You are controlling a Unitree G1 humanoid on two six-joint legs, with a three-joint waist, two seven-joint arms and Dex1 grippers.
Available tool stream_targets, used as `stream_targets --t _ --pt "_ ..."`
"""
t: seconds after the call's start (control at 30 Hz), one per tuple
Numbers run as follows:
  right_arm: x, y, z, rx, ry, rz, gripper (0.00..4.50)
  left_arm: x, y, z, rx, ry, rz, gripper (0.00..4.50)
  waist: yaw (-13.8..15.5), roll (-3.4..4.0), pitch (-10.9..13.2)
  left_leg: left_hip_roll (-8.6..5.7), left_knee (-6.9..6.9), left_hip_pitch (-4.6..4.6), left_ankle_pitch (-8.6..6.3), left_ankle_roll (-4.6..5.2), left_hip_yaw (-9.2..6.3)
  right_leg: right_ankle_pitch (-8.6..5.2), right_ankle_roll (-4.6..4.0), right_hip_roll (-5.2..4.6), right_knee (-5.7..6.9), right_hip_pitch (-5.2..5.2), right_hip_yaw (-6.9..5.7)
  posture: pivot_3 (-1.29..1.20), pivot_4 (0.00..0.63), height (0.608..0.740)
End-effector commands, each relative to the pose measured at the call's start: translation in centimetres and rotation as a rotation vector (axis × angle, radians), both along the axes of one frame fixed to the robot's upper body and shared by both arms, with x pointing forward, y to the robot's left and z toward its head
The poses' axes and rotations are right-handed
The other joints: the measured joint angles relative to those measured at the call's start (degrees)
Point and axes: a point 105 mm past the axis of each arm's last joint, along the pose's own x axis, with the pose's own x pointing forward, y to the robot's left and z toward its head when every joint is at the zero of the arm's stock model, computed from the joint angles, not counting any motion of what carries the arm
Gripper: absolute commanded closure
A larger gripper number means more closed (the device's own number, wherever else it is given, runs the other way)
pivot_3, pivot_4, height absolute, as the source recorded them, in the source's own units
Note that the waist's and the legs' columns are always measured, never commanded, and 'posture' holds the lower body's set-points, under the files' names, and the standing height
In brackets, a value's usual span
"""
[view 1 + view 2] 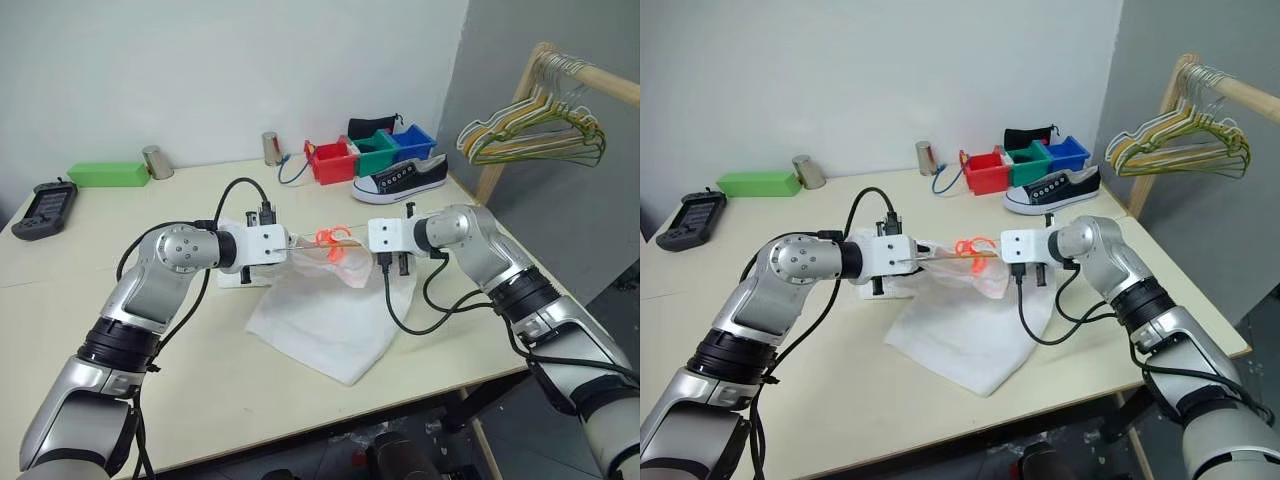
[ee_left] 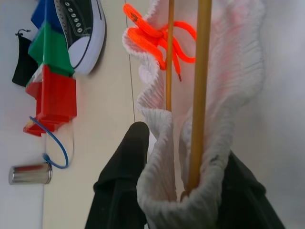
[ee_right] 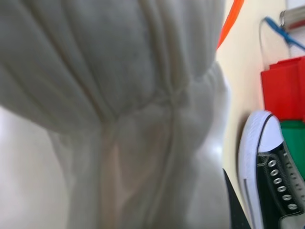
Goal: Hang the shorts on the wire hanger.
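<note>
The white shorts (image 1: 330, 320) hang between my two grippers over the table, with their lower part resting on the tabletop. An orange drawstring (image 1: 330, 242) loops out of the gathered waistband. The wire hanger (image 2: 200, 86), thin and yellow-orange, runs through the waistband as two rods. My left gripper (image 2: 186, 148) is open at the waistband's left end, and its fingers (image 2: 136, 143) stand apart around the bunched band and a hanger rod. My right gripper (image 1: 362, 258) is shut on the shorts at the waistband's right end, with cloth pressed close against it.
A black and white sneaker (image 1: 400, 178) and red, green and blue bins (image 1: 370, 155) sit at the table's back right. A bunch of hangers (image 1: 530, 130) hangs on a wooden rail at the far right. A green box (image 1: 108, 173), metal cans (image 1: 157, 162) and a black device (image 1: 45, 210) lie at the back left.
</note>
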Motion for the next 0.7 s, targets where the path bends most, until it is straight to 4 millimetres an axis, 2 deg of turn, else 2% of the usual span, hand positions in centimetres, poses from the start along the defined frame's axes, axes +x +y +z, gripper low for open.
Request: stream_targets --t 0.03,0.37,0.5,0.63,0.7 --pt "0.2 -0.7 1.6 0.061 -0.010 -0.039 4.50 0.1 0.9 3.8 -0.045 -0.101 -0.010 2.12 -0.01 0.00 0.00 0.00 0.00 0.00 0.00 0.00 0.00 0.00 0.00 0.00 0.00 0.00 0.00 -0.15 0.000 0.740" --pt "-0.4 -1.6 1.5 0.146 0.068 -0.096 4.50 -0.7 3.4 4.0 0.015 -0.085 0.017 0.02 -0.05 0.01 -0.02 -0.03 0.00 0.00 0.00 0.00 0.00 0.00 0.01 -0.02 0.00 0.01 0.01 -0.16 0.000 0.740" --pt "-0.6 -2.4 1.0 0.164 0.097 -0.133 4.50 -1.1 3.0 6.4 -0.148 -0.097 0.019 0.01 -0.04 0.00 -0.02 -0.02 0.01 -0.01 0.00 0.00 -0.01 -0.01 0.01 -0.02 -0.01 0.01 0.00 -0.16 0.000 0.740" --pt "-1.0 -3.3 0.1 0.297 0.190 -0.246 4.50 -2.8 5.3 9.8 -0.322 -0.021 0.064 0.01 -0.15 0.00 -0.02 -0.03 0.02 -0.03 0.00 0.01 0.00 -0.01 0.01 -0.02 -0.01 0.01 0.00 -0.17 0.002 0.740" --pt "-1.2 -3.5 -0.1 0.367 0.227 -0.295 4.50 -3.1 6.5 10.8 -0.390 -0.010 0.110 0.01 -0.39 0.02 -0.03 0.00 0.00 -0.03 0.00 0.01 -0.04 -0.02 0.03 0.00 0.00 0.01 -0.03 -0.18 0.001 0.740"
